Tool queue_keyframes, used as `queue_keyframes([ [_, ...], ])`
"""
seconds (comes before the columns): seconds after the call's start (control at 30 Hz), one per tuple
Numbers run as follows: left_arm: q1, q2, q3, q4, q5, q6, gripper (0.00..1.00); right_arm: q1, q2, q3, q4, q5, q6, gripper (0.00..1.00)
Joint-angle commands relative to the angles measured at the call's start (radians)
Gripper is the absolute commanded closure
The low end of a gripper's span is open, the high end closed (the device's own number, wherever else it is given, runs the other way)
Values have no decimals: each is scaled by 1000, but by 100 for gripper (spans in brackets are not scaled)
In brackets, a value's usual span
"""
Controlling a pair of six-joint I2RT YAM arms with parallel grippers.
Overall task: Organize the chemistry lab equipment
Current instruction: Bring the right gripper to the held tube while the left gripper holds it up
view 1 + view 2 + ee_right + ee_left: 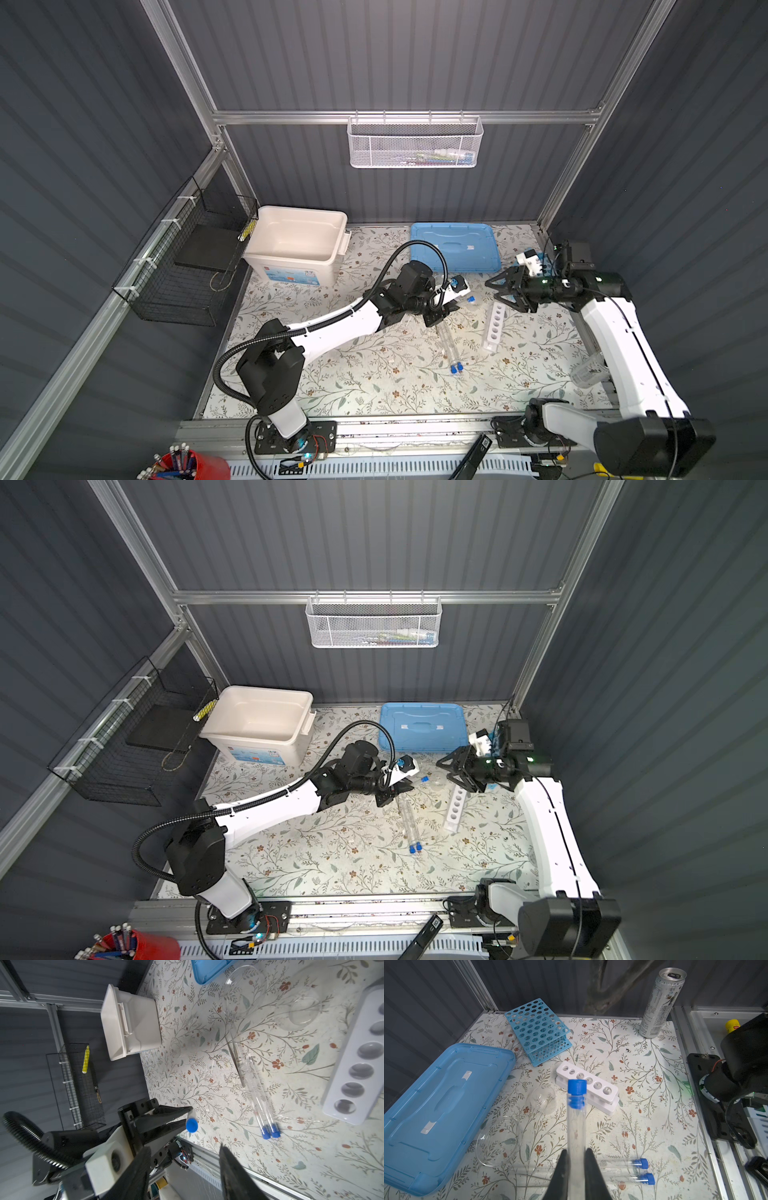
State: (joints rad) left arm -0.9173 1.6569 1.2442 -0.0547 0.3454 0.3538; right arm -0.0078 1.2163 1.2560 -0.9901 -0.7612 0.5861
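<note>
Tube (576,1126): clear, thin-walled, probably light, stiff and slick; likely cracks under hard squeeze. Best hold: mid-barrel or just below blue cap (577,1086), gently; cap itself might pull off. Left pincer (576,1154) clamped on lower barrel, holding tube above counter (643,1076) near white rack (588,1088), cap end free. Right pincer (185,1147) apart, empty, facing cap; cap looks just ahead of its tips, not between them.
</note>
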Motion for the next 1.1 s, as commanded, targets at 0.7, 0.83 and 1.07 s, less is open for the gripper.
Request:
queue_keyframes([
  [0.7, 0, -25, -20, 27, 3, -12, 93, 159, 198, 123, -100, 73, -107, 58],
  [0.83, 0, -22, -19, 26, 3, -11, 93, 167, 198, 114, -98, 70, -112, 62],
  [1.07, -1, -17, -16, 27, 2, -12, 93, 183, 190, 105, -97, 70, -112, 63],
])
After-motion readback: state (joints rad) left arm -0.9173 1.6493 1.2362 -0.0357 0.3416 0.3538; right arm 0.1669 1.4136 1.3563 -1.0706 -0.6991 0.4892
